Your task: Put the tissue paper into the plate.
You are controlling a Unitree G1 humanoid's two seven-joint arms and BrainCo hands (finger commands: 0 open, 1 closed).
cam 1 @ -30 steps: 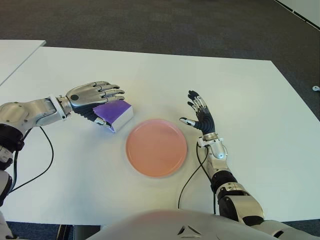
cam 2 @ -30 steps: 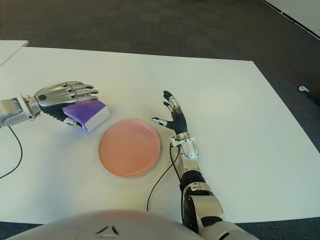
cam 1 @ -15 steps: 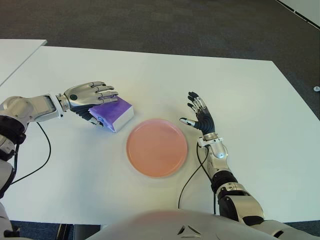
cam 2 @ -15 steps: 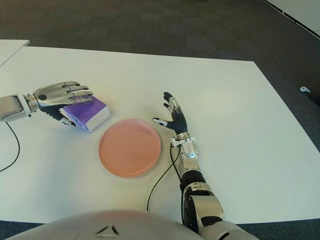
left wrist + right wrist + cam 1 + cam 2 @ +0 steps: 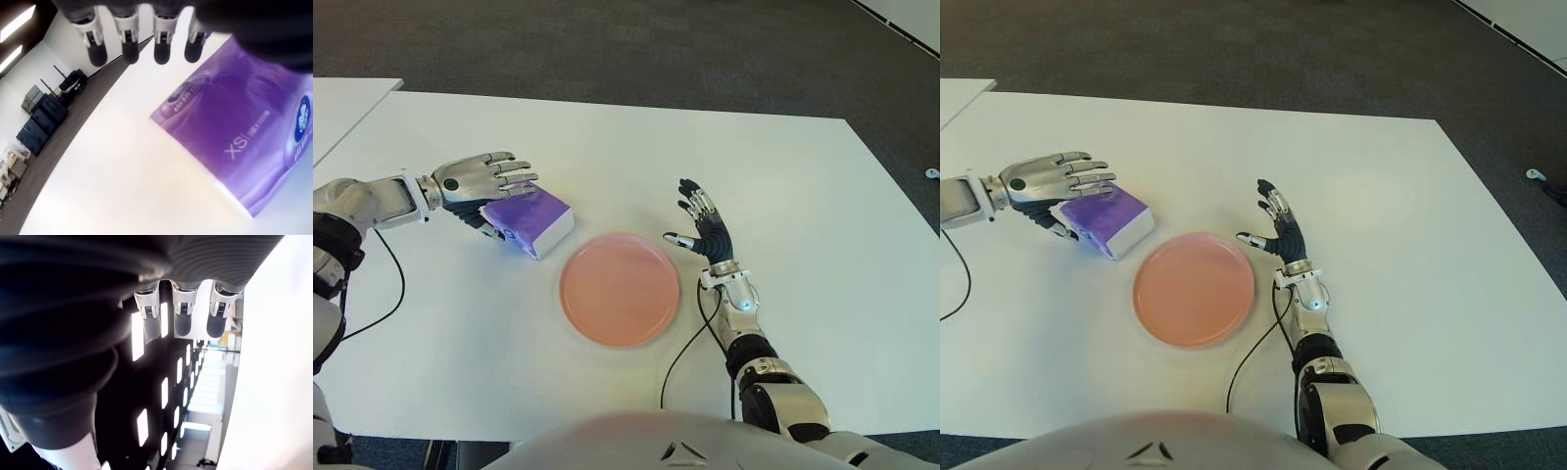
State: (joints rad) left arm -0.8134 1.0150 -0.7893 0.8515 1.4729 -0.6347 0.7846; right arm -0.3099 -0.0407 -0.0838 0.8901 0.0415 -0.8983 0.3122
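a purple tissue pack [image 5: 529, 218] lies flat on the white table [image 5: 822, 196], just left of the pink plate [image 5: 620, 289] and not yet in it. its long axis runs diagonally toward the plate. the left hand [image 5: 480, 181], the nearer one, hovers at its far-left end, fingers extended, gripping nothing. the right hand [image 5: 702, 227] shows right of the plate, fingers spread, empty.
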